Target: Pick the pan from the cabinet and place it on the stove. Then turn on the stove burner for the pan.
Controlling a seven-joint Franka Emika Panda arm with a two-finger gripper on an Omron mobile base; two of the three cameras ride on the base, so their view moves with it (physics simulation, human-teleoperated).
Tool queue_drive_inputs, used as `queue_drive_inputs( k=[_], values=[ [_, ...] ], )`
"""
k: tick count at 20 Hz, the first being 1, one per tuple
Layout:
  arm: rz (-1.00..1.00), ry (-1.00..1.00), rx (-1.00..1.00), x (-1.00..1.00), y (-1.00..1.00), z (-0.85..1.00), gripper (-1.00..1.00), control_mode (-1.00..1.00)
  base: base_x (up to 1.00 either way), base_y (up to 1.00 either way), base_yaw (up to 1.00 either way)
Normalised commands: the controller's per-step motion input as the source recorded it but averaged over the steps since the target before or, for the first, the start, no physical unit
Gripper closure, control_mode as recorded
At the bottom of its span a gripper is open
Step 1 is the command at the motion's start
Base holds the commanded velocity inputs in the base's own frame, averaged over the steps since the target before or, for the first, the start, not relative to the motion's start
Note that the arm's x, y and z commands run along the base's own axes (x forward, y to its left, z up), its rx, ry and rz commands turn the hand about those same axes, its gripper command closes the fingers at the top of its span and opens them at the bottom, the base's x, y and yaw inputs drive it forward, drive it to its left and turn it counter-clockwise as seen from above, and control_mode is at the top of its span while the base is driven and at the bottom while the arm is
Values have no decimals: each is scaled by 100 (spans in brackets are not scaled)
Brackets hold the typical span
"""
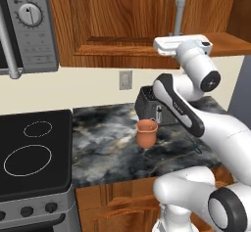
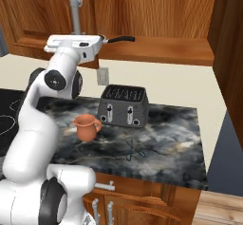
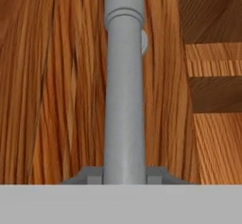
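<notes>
The gripper (image 3: 124, 179) is closing tight on the cabinet handle (image 3: 124, 90), the grey vertical bar running straight up between its two jaws, which are pressing in on it from either side in the hand view. From the left base view the white hand (image 1: 182, 45) is sitting level at the foot of that bar (image 1: 180, 11), right against the lower edge of the cabinet (image 1: 112, 15). The pan (image 2: 119, 40) is lying inside the cabinet, just beside the hand on the side away from the stove; in the right base view a thin black handle is poking out past the hand over the cabinet's bottom board, and the pan's round body is hidden, so I cannot tell how it is lying. The stove (image 1: 34, 152) is sitting below the cabinet and well off to the side, with its largest ring, the stove burner (image 1: 27, 159), showing as a thin white outline. The finger tips are being cut off at the bottom of the hand view, and the arm is covering part of the toaster (image 2: 123, 105) under the cabinet.
</notes>
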Motion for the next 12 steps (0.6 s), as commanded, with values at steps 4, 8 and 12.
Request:
queue_drive_inputs(
  k=[4,8,12],
  values=[
    [0,0,-3,-68,34,22,100,-100,0,0,0],
    [0,0,-3,-65,44,12,100,-100,0,0,0],
    [2,0,-6,-59,44,0,100,-100,0,0,0]
  ],
)
